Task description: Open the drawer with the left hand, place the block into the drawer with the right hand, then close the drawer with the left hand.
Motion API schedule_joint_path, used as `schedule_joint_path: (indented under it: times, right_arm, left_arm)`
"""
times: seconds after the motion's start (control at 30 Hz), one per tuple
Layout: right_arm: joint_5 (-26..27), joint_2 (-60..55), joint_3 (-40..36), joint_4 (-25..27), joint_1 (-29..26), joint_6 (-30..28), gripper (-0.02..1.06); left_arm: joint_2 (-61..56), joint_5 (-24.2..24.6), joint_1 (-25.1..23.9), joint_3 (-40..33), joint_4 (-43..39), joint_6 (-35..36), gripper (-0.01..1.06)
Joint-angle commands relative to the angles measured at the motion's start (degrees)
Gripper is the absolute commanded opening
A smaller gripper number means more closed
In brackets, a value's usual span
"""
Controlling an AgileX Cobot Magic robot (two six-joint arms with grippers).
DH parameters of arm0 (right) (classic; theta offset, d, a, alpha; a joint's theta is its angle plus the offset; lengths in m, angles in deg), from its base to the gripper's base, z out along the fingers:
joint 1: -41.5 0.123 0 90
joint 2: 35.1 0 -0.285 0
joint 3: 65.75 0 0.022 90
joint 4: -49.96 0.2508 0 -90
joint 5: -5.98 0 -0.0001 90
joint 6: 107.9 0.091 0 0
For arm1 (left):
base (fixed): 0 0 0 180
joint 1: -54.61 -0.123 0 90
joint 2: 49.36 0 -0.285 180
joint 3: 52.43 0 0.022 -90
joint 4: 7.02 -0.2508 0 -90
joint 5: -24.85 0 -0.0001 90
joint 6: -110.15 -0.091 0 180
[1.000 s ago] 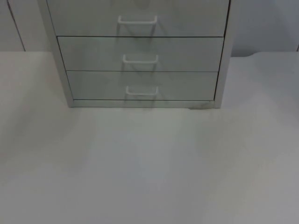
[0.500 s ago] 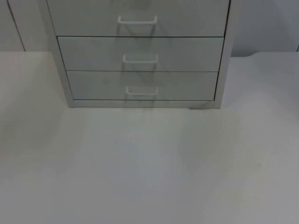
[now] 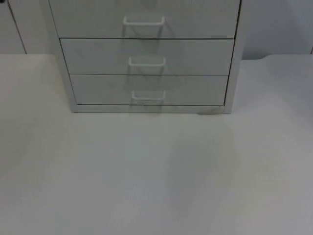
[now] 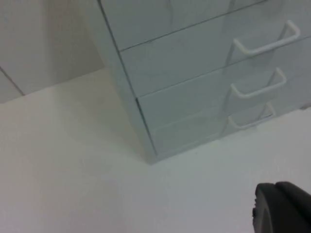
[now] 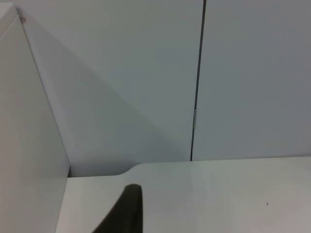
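1. Cabinet (image 3: 146,54) top is cut off in the top view; block not made out.
2. Three drawers (image 3: 146,56) face front, all shut, contents hidden; handles (image 3: 147,61) run horizontal.
3. Left gripper (image 4: 282,208) hangs beside the cabinet's corner; right gripper (image 5: 124,211) is by its side wall. Left jaw is shut; can't tell the right jaw state.

One cabinet (image 3: 146,54) stood at the upper middle of the top view, on one table (image 3: 156,171). Three drawers showed on its front, stacked: the top drawer (image 3: 146,14), cut off by the upper edge, the middle drawer (image 3: 146,55) and the bottom drawer (image 3: 146,88). Each carried one handle, three in all: top handle (image 3: 144,21), middle handle (image 3: 147,61), bottom handle (image 3: 148,95). The left wrist view counted the same three handles. One black fingertip (image 4: 282,208) showed there, and one black fingertip (image 5: 124,211) in the right wrist view. The wall (image 5: 243,77) showed one dark seam (image 5: 197,82).
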Motion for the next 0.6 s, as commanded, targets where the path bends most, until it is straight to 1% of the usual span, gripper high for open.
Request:
schedule_joint_path:
  times: [0.0,0.03,0.2,0.33,0.37,0.4,0.43,0.5,0.53,0.57]
  right_arm:
    - [0.5,0.4,-0.1,0.0,-0.3,0.0,1.03]
    - [0.5,0.4,-0.1,0.0,-0.3,0.0,1.03]
    - [0.5,0.4,-0.1,0.0,-0.3,0.0,1.03]
    - [0.5,0.4,-0.1,0.0,-0.3,0.0,1.03]
    - [0.5,0.4,-0.1,0.0,-0.3,0.0,1.03]
    - [0.5,0.4,-0.1,0.0,-0.3,0.0,1.03]
    - [0.5,0.4,-0.1,0.0,-0.3,0.0,1.03]
    - [0.4,0.4,-0.1,0.0,-0.3,0.0,1.03]
    - [0.4,0.4,-0.1,0.0,-0.3,0.0,1.03]
    - [0.4,0.4,-0.1,0.0,-0.3,0.0,1.03]
  left_arm:
    - [-4.8,3.9,0.0,-1.8,-0.7,-2.2,0.00]
    - [-4.8,3.9,0.0,-1.8,-0.7,-2.2,0.00]
    - [-9.5,8.2,0.0,-4.1,-0.9,-1.9,0.00]
    - [-10.8,9.5,-0.2,-4.1,-1.8,-2.7,0.00]
    - [-11.2,9.6,-0.2,-4.1,-1.6,-4.7,0.00]
    - [-11.2,9.6,-0.2,-4.1,-1.6,-4.7,0.00]
    - [-11.5,9.4,-0.2,-4.1,-0.7,-7.5,0.00]
    - [-12.2,7.5,-0.2,-4.1,2.2,-16.1,0.00]
    - [-12.4,6.1,-0.5,-4.2,3.3,-18.0,0.00]
    - [-12.4,6.1,-0.5,-4.2,3.3,-18.0,0.00]
